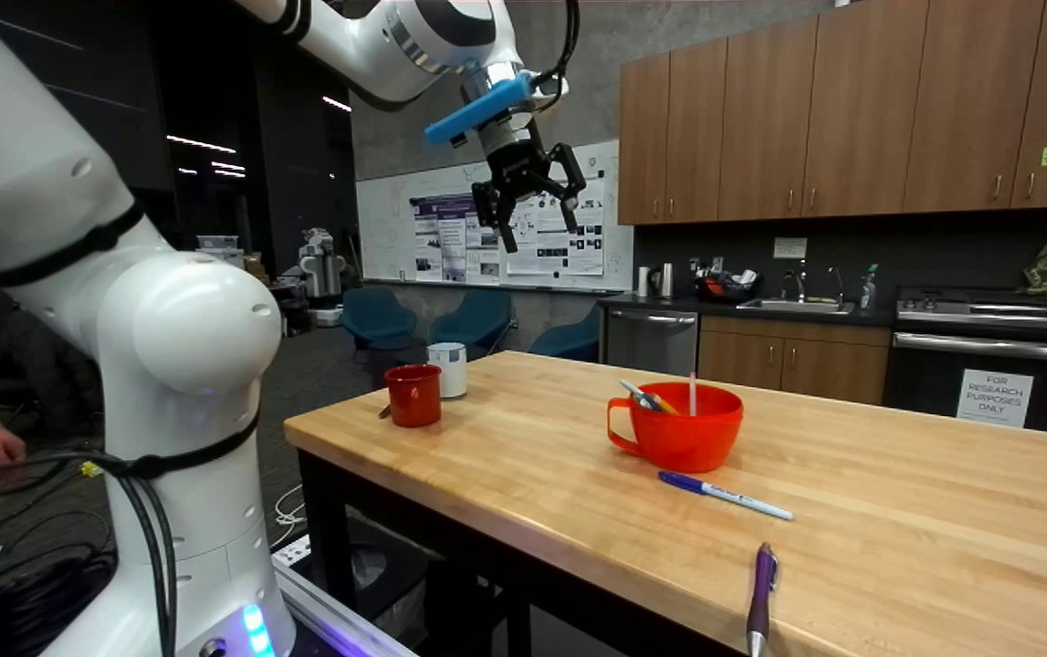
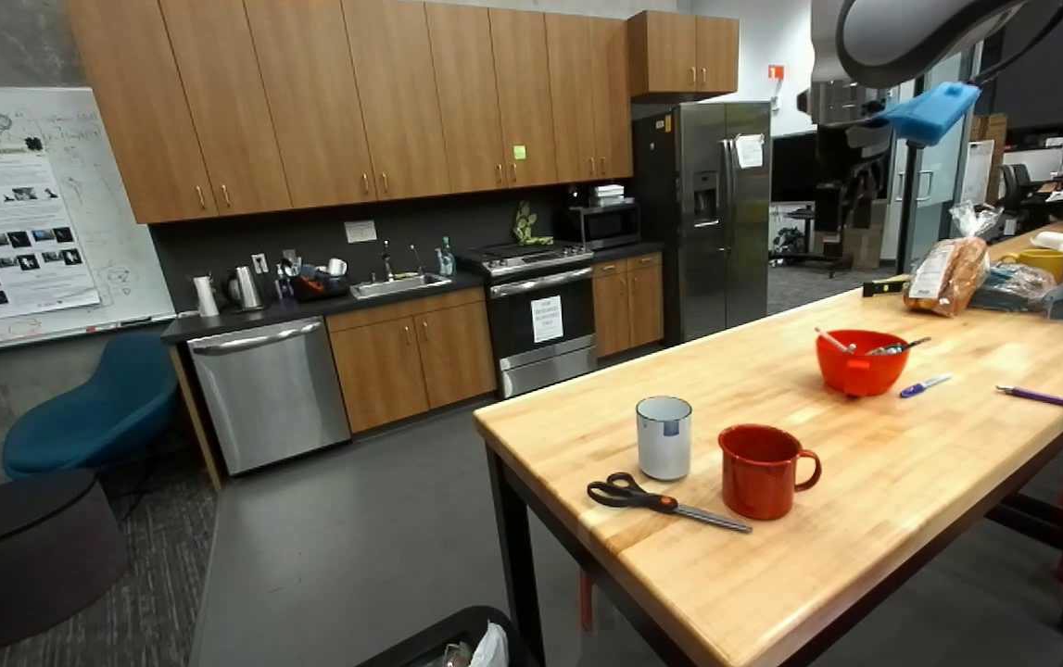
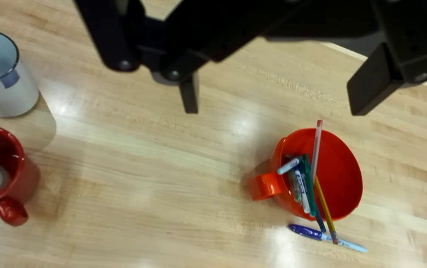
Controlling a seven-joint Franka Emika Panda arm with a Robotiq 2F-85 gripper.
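Observation:
My gripper [image 1: 539, 239] hangs high above the table with its fingers wide apart and nothing between them. In the wrist view the jaws reach in from the top, over bare wood beside a red-orange handled bowl [image 3: 341, 163]. Several pens and a yellow pencil [image 3: 324, 203] lean inside that bowl. A blue-capped marker [image 3: 306, 231] lies beside it on the wood, and a purple pen [image 1: 762, 589] rests closer to the table's edge. Farther off stand a dark red mug [image 2: 761, 472], with a pale ring inside, and a white mug [image 2: 664, 445]. Black scissors [image 2: 647, 496] lie by these mugs.
Everything rests on a wooden table [image 1: 523, 474] with dark legs. Bagged bread [image 2: 948, 273], other bags and a yellow cup [image 2: 1041, 261] crowd its far end in an exterior view. Behind are a sink counter, a stove [image 2: 540, 315] and blue chairs [image 1: 470, 315].

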